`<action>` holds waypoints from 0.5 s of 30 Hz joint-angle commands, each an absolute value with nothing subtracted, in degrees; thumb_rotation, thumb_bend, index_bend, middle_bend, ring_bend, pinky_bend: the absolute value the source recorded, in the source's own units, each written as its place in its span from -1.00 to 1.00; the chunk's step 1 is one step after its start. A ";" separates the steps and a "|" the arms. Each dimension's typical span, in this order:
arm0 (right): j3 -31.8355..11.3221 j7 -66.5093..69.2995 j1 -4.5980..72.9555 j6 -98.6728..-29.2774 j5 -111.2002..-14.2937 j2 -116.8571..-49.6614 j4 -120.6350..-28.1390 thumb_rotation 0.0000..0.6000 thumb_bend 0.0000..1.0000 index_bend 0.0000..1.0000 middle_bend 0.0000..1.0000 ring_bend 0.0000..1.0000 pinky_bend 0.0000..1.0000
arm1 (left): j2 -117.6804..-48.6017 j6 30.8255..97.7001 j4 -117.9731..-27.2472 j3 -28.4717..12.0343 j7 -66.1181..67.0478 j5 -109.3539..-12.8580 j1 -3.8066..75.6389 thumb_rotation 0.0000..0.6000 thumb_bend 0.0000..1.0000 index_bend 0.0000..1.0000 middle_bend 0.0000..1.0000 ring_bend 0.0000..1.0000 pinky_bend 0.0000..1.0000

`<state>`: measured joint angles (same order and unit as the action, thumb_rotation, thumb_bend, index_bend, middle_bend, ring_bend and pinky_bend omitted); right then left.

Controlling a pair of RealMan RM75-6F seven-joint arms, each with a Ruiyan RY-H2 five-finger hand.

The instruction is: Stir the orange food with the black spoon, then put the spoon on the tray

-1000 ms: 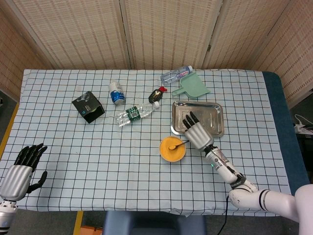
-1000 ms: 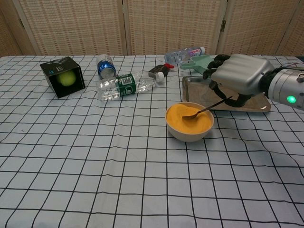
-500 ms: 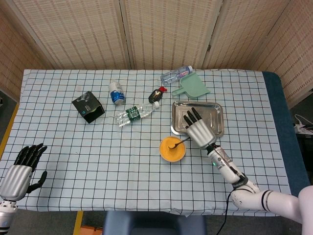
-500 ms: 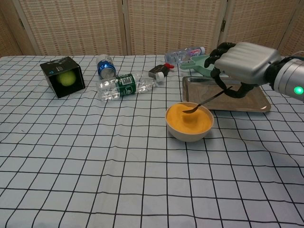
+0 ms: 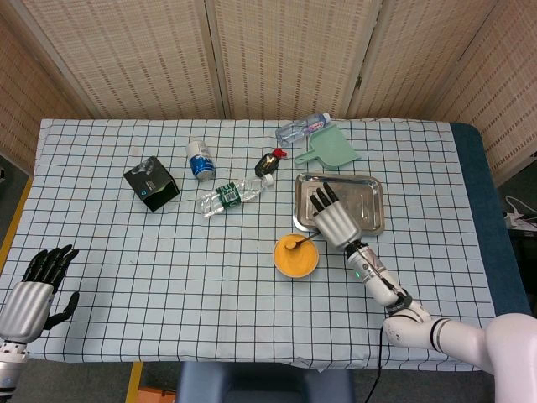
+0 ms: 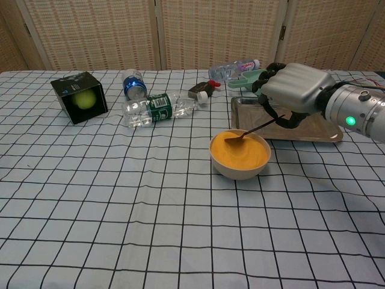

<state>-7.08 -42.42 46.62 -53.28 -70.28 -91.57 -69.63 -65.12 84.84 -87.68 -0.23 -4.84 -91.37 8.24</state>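
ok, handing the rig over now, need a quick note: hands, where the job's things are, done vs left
Right hand holds the black spoon by its handle, with the spoon's bowl at the far edge of the orange food in the bowl.
Left hand open, idle at the near left table corner, holding nothing.
Tray sits just behind the bowl, under the right hand, with nothing lying in it.
Done: spoon picked up and in the food; how far the stirring has got can't be told.
Left: finish stirring, lift the spoon out, lay it on the tray.
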 commanded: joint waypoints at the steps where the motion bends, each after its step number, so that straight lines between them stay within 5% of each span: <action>1: -6.84 -43.05 46.86 -52.97 -70.21 -91.57 -69.79 1.00 0.29 1.00 -0.69 -0.87 -1.00 | -65.11 84.73 -87.65 -0.24 -4.91 -91.34 8.30 1.00 -0.07 -1.00 -1.00 -1.00 -0.93; 15: -5.39 -48.65 46.86 -51.87 -67.20 -87.94 -76.12 1.00 0.29 1.00 -0.69 -0.87 -1.00 | -64.92 85.23 -87.93 -0.05 -5.12 -91.94 8.19 1.00 -0.07 -1.00 -1.00 -1.00 -0.93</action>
<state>-5.56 -48.34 46.90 -51.96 -67.50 -88.21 -75.80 -64.92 85.23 -87.93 -0.05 -5.12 -91.94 8.19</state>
